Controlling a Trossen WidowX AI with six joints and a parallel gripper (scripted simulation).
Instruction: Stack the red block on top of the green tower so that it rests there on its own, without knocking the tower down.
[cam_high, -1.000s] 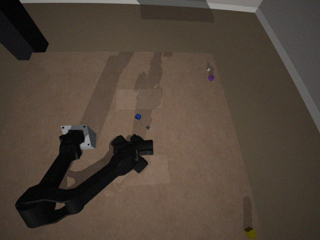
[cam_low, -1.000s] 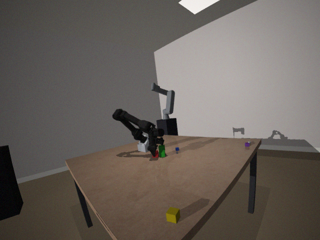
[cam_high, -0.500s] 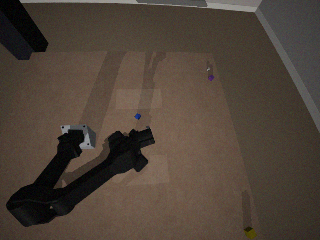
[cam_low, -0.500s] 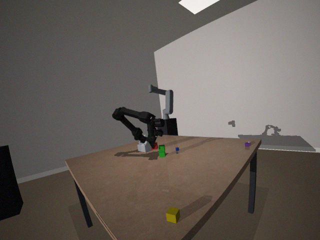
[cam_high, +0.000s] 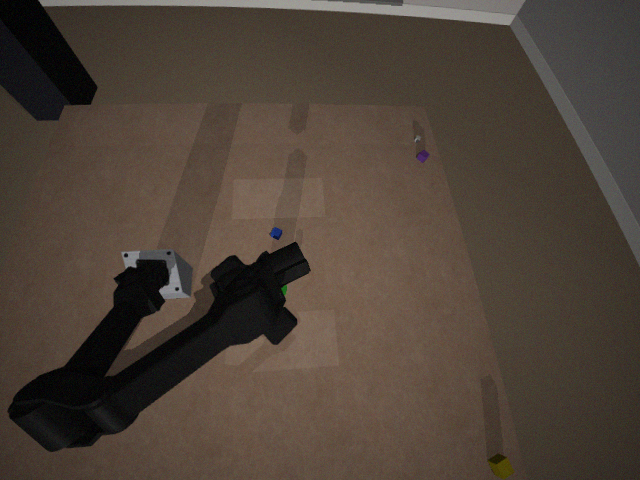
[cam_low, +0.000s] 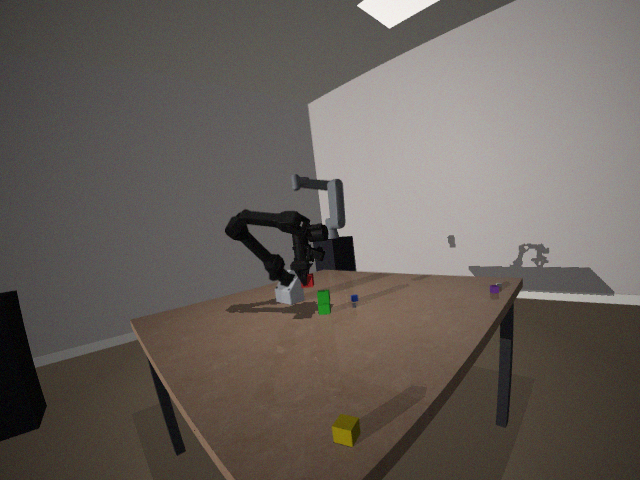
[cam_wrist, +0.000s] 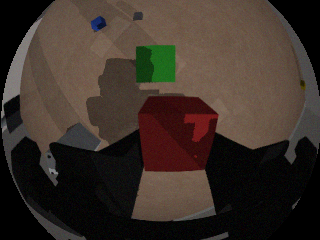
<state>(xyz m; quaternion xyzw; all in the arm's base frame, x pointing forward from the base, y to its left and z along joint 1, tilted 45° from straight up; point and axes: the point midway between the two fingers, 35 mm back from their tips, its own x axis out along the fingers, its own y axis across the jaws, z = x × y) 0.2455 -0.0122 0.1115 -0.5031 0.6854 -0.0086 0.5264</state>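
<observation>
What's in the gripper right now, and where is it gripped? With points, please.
The red block (cam_low: 308, 280) (cam_wrist: 177, 142), gripped by two opposite sides between the gripper's (cam_low: 305, 280) (cam_wrist: 177, 150) fingers.

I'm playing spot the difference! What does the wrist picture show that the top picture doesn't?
Only the wrist picture shows the red block, held between the tool's fingers, and a small grey thing near the blue block.

Only the top picture shows the purple block and a tiny white thing beside it.

Both show the blue block, some of the green tower and the yellow block, just a sliver in the wrist picture.
</observation>
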